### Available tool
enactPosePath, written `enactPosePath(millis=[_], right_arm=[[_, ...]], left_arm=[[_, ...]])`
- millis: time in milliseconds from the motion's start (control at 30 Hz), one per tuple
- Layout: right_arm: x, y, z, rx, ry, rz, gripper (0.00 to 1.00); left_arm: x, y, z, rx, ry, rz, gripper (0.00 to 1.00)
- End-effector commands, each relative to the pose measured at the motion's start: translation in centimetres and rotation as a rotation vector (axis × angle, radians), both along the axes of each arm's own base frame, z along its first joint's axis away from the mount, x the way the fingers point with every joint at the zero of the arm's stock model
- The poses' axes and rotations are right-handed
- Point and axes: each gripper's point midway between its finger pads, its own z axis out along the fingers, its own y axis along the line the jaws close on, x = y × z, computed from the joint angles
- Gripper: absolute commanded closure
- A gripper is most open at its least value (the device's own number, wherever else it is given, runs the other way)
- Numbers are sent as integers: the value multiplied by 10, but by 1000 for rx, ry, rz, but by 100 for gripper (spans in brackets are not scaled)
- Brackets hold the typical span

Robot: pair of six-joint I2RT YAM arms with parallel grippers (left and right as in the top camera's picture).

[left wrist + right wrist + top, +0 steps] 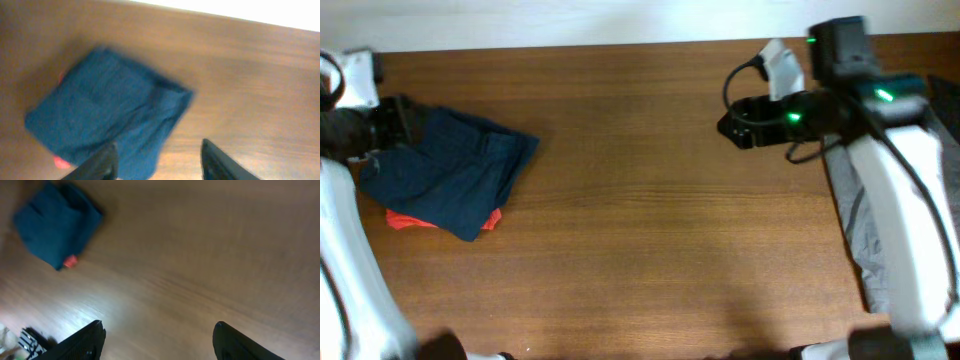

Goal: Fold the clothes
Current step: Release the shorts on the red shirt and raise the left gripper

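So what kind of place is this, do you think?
Probably a robot test bench rather than a home: a wooden table, a white left arm and right arm on either side, and navy shorts lying over a red shirt.

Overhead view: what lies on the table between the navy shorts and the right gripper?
Nothing: the overhead view shows only bare wooden table between the navy shorts and the right gripper.

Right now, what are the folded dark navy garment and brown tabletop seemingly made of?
The folded dark navy garment looks like soft matte cloth: it creases and slumps. The brown tabletop looks like wood or laminate, slightly glossy: grain lines, pale glare.
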Motion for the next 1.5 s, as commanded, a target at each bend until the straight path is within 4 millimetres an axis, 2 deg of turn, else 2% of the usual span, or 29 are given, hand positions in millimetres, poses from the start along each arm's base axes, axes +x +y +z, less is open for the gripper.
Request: enactPosePath(millis=[0, 67, 133, 167, 300, 433, 700, 1033, 1133, 1333, 1467], right_arm=[[-34, 1, 65, 29, -195, 21, 26], [-49, -2, 83, 32, -251, 19, 25], [-67, -6, 99, 26, -305, 10, 20], [-79, -11, 107, 12, -336, -6, 1], [-106, -23, 118, -25, -377, -42, 1], [-117, -24, 122, -24, -391, -43, 1], [-111, -23, 117, -26, -374, -43, 1], [-93, -22, 98, -38, -291, -40, 1], [-92, -26, 98, -79, -318, -29, 1], [-88, -25, 140, -198, -674, 110, 1], [-98, -27, 137, -254, -827, 150, 1]], left_arm=[[-41, -66, 68, 125, -177, -239, 43], [-63, -89, 85, 153, -221, -291, 41], [-83, -109, 96, 156, -253, -339, 37], [-96, -120, 101, 153, -264, -365, 1], [-129, -132, 102, 136, -250, -390, 1], [-137, -133, 99, 130, -231, -392, 1], [-136, -133, 98, 129, -228, -392, 1], [-136, -133, 98, 129, -227, -392, 1], [-137, -133, 98, 128, -225, -392, 1], [-137, -133, 98, 128, -225, -392, 1], [-137, -133, 98, 128, -225, -392, 0]])
